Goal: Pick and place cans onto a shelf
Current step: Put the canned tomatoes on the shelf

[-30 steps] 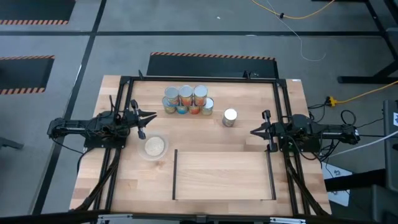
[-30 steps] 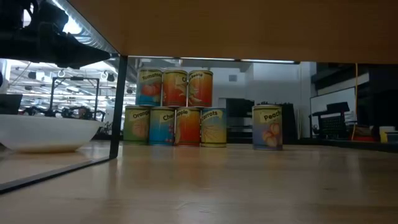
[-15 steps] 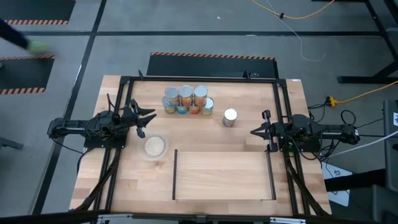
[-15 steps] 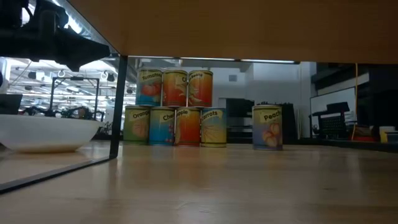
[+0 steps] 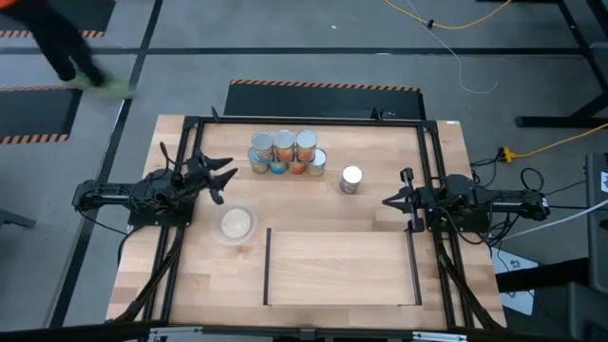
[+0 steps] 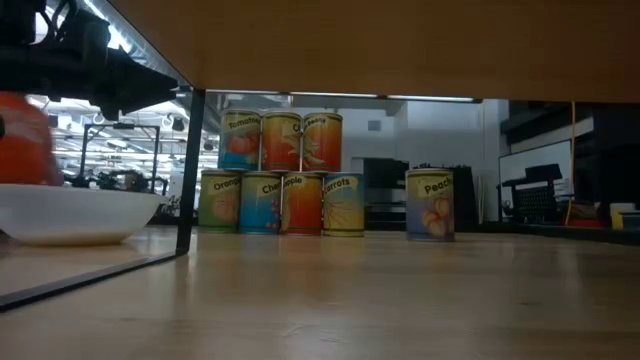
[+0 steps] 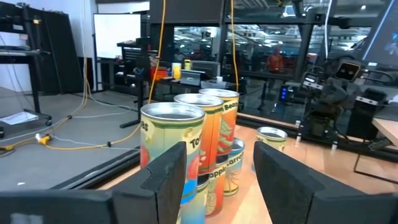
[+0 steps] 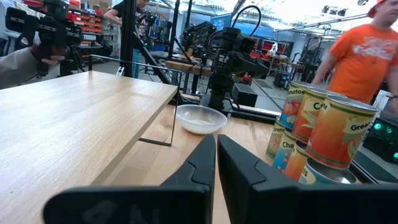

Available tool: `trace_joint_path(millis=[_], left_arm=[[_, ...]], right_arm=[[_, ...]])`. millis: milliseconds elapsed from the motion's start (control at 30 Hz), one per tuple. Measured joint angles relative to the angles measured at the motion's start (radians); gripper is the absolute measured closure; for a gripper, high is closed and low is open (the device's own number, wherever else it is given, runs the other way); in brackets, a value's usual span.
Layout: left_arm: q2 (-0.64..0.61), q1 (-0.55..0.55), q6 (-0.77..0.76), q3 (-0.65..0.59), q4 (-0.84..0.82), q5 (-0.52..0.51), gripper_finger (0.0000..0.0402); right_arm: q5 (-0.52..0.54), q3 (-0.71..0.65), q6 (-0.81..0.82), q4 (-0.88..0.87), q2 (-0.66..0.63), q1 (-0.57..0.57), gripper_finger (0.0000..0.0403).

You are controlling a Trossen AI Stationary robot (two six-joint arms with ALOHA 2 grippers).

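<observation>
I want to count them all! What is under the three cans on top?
Four more cans show under the top cans. Any standing behind them are hidden.

Both arms were matte black, built of slim jointed links with dark cables trailing along them. Each end effector, left [image 5: 224, 180] and right [image 5: 389, 200], carried two flat, angular black fingers [image 7: 169, 180].

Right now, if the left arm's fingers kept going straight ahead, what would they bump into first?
Probably the stack of cans: the left gripper, fingers apart, points at the nearest can of the stack, though the gap is hard to judge.
</observation>
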Motion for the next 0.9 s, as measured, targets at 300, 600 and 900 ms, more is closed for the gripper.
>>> trace_joint_path(millis=[300, 600, 900], left_arm=[[0.0, 0.0, 0.019, 0.0, 0.0, -0.004, 0.0222], [0.0, 0.0, 0.019, 0.0, 0.005, -0.001, 0.0208], [0.0, 0.0, -0.004, 0.0, 0.001, 0.198, 0.0182]], right_arm=[[0.0, 0.0, 0.0, 0.0, 0.0, 0.0, 0.0379], [0.0, 0.0, 0.0, 0.0, 0.0, 0.0, 0.0379], [0.0, 0.0, 0.0, 0.0, 0.0, 0.0, 0.0379]])
